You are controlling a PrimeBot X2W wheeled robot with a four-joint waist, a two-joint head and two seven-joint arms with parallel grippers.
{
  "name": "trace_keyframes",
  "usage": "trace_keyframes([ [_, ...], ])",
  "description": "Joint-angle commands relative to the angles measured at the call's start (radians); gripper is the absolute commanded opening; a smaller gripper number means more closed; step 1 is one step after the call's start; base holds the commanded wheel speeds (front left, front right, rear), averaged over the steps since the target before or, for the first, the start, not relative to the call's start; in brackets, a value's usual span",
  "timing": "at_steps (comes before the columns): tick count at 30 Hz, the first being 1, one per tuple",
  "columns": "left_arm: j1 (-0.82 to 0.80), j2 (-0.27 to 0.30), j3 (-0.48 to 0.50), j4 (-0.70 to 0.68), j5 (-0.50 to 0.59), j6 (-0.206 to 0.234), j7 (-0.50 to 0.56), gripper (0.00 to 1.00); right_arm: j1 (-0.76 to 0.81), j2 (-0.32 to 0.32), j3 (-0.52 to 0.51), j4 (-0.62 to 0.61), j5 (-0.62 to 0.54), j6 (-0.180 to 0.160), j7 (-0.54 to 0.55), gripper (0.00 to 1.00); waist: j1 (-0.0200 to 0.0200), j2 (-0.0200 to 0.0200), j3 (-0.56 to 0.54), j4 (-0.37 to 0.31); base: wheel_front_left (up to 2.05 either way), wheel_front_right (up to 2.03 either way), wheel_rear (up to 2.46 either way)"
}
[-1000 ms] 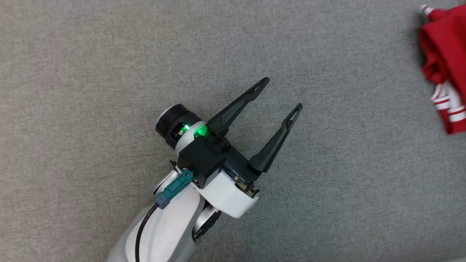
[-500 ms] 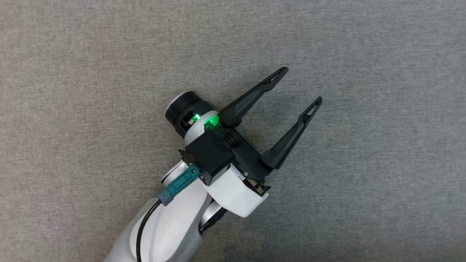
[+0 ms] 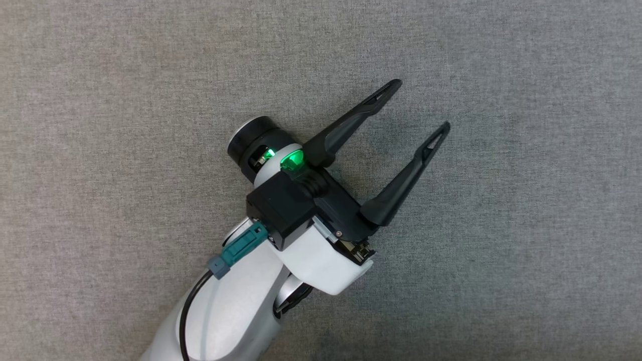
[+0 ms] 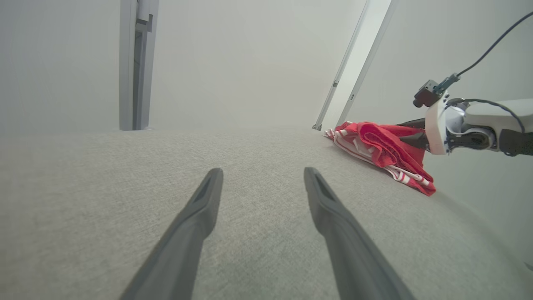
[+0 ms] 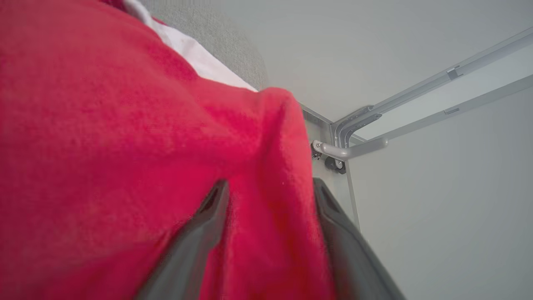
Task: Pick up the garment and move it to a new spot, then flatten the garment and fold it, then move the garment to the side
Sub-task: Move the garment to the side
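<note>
Clearly, the left gripper hovers spread over the grey counter; far right, the right gripper stands spread, a red garment fold between its 2 fingers.

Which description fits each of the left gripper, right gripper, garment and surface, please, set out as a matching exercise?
Things:
1. left gripper
2. right gripper
3. garment
4. surface

Descriptions:
a. grey fabric
b. open around a red fold
c. red with white stripes
d. open over bare fabric

Pairs: 1-d, 2-b, 3-c, 4-a
</note>
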Motion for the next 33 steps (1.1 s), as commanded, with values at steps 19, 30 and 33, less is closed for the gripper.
trace_keyframes([
  [19,0.098,0.019,0.058,0.023,-0.028,0.001,0.005,1.00,-0.066,0.009,0.049,-0.070,0.112,0.000,0.013,1.00,0.0000,0.0000,-0.181,-0.009,0.00,0.00,0.00],
  [30,0.248,0.019,0.239,0.017,-0.034,0.005,0.005,1.00,-0.177,0.203,0.221,-0.311,0.140,0.000,-0.001,1.00,0.0000,0.0000,-0.396,-0.037,0.00,0.00,0.00],
  [33,0.288,0.020,0.292,0.011,-0.037,0.012,0.005,1.00,-0.162,0.284,0.253,-0.337,0.150,0.000,-0.031,1.00,0.0000,0.0000,-0.441,-0.036,0.00,0.00,0.00],
])
